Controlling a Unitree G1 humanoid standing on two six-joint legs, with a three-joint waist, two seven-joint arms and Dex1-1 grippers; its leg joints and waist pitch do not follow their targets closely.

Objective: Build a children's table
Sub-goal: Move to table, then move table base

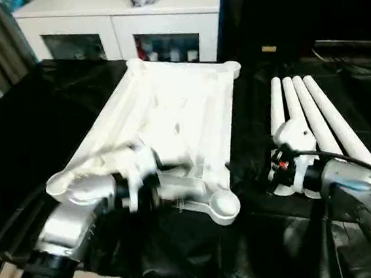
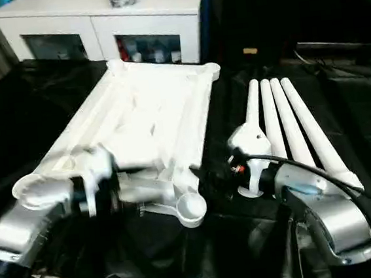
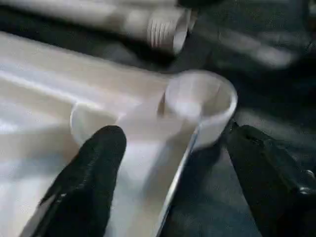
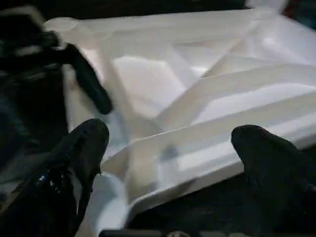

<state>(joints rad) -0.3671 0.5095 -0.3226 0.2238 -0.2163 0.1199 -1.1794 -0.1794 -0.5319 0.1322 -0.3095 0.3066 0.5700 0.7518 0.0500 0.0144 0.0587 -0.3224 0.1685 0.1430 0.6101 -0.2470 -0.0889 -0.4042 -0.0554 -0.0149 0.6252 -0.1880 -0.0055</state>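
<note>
Work table (image 1: 15, 149): covered with a black, glossy, creased sheet (image 1: 183, 251) that hangs over the near edge.

On it:
- Tabletop (image 1: 170, 114), white plastic, ribbed underside up, round sockets at its corners; runs from the near edge to the far edge, left of centre.
- Four legs (image 1: 315, 116), white tubes, side by side, with gaps between them, toward the right edge.

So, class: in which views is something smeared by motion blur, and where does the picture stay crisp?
Left eye view: the left gripper is smeared over the tabletop; the four legs stay crisp. Left wrist view: the corner socket and a threaded leg end look soft. Right wrist view: the right gripper's fingers are fairly sharp, the far gripper smeared.
</note>
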